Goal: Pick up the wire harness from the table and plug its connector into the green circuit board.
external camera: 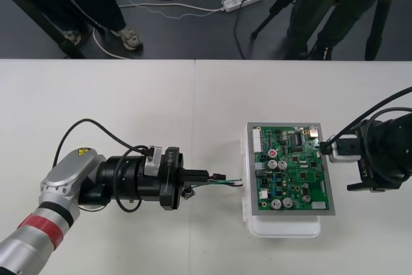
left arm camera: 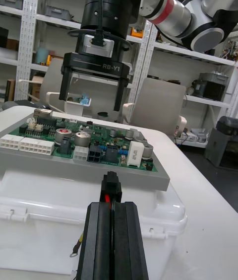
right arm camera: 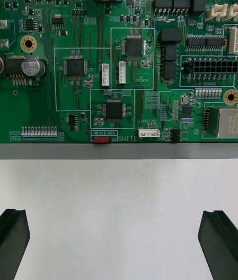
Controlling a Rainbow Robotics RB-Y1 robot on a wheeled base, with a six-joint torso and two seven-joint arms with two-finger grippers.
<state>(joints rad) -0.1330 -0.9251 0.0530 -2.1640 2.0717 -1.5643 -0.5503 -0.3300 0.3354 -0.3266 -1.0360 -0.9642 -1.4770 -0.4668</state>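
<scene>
Wire harness [external camera: 224,181]: centre of frame, clamped between the left gripper's [external camera: 205,177] closed fingers [left arm camera: 99,240]. Black plug [left arm camera: 111,183] points at the green circuit board [external camera: 293,172] and sits near its left edge, not touching. Board: right of centre on a white base [external camera: 283,227], standing on the counter [external camera: 129,101]. Right gripper [right arm camera: 119,245]: at the board's right edge, fingers spread wide, grasping nothing.

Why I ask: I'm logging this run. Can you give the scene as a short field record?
circuit board: on a white base
left gripper: shut on the harness, just short of the board's left edge
plug: between the fingers, facing the board, not inserted
right gripper: open, at the board's right edge
</scene>
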